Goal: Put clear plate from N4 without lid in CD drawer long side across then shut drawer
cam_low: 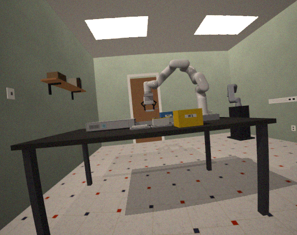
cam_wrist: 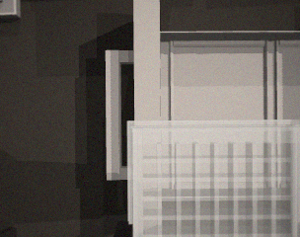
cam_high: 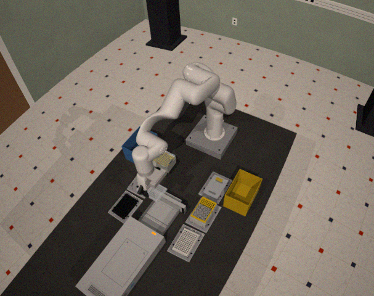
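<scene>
My gripper (cam_high: 148, 190) is shut on the clear plate (cam_high: 157, 192) and holds it in the air above the far end of the open drawer (cam_high: 161, 210) of the cooler CD (cam_high: 123, 258). In the wrist view the clear plate (cam_wrist: 214, 178) fills the lower right, its well grid showing, with the drawer's floor and locator rails (cam_wrist: 219, 79) beyond it. The plate carries no lid. The cooler's orange lamp (cam_high: 153, 233) is lit. In the exterior view the gripper (cam_low: 148, 107) hangs well above the bench with the plate at its fingertips.
A black plate in its nest (cam_high: 126, 205) lies left of the drawer. An empty nest (cam_high: 140, 184) sits under the arm. A yellow-rimmed plate (cam_high: 165, 159), a blue bin (cam_high: 131, 148), a yellow bin (cam_high: 242, 191), a lidded nest (cam_high: 215, 186) and two more plates (cam_high: 204, 209) (cam_high: 186, 242) stand around.
</scene>
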`<state>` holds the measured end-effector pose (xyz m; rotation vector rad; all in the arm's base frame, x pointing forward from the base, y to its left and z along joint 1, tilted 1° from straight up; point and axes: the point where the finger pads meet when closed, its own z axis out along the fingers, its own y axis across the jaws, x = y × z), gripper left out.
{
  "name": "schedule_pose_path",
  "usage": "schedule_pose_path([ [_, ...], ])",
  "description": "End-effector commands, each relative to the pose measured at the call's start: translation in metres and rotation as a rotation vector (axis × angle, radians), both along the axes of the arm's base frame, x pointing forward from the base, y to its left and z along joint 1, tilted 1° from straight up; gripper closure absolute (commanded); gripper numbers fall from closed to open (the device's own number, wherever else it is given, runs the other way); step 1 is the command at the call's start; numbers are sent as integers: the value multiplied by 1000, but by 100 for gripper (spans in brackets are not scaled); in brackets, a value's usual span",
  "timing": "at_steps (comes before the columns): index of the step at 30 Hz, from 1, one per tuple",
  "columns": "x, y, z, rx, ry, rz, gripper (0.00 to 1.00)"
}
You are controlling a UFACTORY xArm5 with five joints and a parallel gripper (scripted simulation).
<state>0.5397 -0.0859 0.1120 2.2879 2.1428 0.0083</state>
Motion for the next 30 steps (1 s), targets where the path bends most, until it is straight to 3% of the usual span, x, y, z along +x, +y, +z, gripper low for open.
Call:
schedule_pose_path([
  [1,7,8,2,-11,-3,1,100],
  [30,42,67,2,-11,-3,1,100],
])
